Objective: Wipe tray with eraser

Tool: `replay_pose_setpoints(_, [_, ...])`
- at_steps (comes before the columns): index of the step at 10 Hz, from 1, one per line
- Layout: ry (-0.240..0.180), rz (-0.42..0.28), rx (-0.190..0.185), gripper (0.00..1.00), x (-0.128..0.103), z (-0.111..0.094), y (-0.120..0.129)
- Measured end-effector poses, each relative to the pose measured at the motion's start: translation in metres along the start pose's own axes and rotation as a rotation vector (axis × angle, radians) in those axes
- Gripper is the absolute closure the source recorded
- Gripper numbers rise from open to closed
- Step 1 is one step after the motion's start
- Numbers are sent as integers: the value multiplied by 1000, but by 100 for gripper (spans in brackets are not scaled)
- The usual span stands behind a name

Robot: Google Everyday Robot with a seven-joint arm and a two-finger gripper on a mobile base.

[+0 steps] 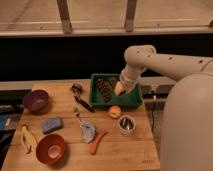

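A wooden table is seen from above, and many small things are laid out on it. The green tray is placed at the back edge of the table, toward the right side.

The eraser is seen as a dark flat block. It is laid inside the tray, in the left half, and it is turned at a slant.

The white arm is reached in from the right and is bent down over the tray. The gripper is held well above the tray, over the right half. The eraser is not touched by it. Whether the gripper is open or closed cannot be told, and nothing can be seen held in it.

A dark tool is laid just left of the tray. An orange fruit is set just in front of the tray, and a small round cup is set near the fruit. A grey thing and an orange stick are found in the middle of the table.

On the left side, a purple bowl, a blue block, a banana and a red bowl are spread out, well apart from the tray.
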Motion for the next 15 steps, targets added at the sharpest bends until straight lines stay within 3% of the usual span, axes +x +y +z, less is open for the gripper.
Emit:
replay_pose_setpoints(5, [-8, 3, -5, 100, -1, 0, 1])
replay_pose_setpoints(8, [-98, 99, -34, 100, -18, 23, -11])
replay_pose_setpoints(10, [-117, 122, -44, 100, -34, 36, -18])
replay_pose_setpoints(14, [-95, 154, 24, 100, -57, 43, -43])
replay_pose_setpoints(15, [-93, 156, 26, 100, -57, 43, -44])
